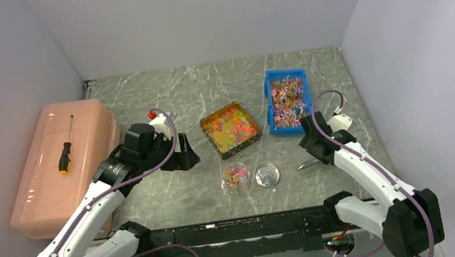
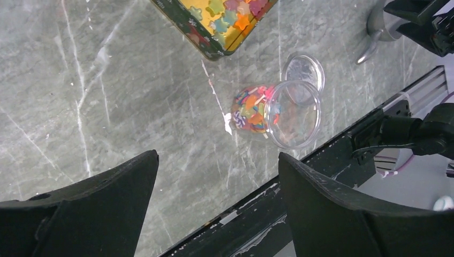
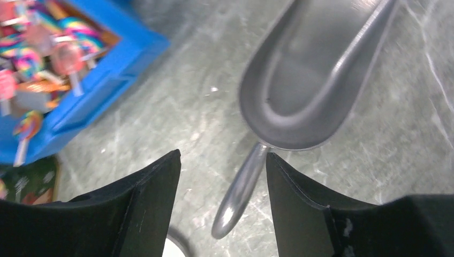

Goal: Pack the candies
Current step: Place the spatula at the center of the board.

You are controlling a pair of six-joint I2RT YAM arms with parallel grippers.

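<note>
My left gripper and right gripper both stood apart, empty. Candies sat in the cup, lid just beside it, scoop on the table. Probably capping came next: I needed to seat the lid level, cup steadied.

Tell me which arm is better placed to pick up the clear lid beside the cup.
Right, probably. The open right gripper hangs over the scoop, close to the lid, while the cup stands between the lid and the left gripper.

Candies multicoloured, glossy, heaped in tin; some in cup.
</note>
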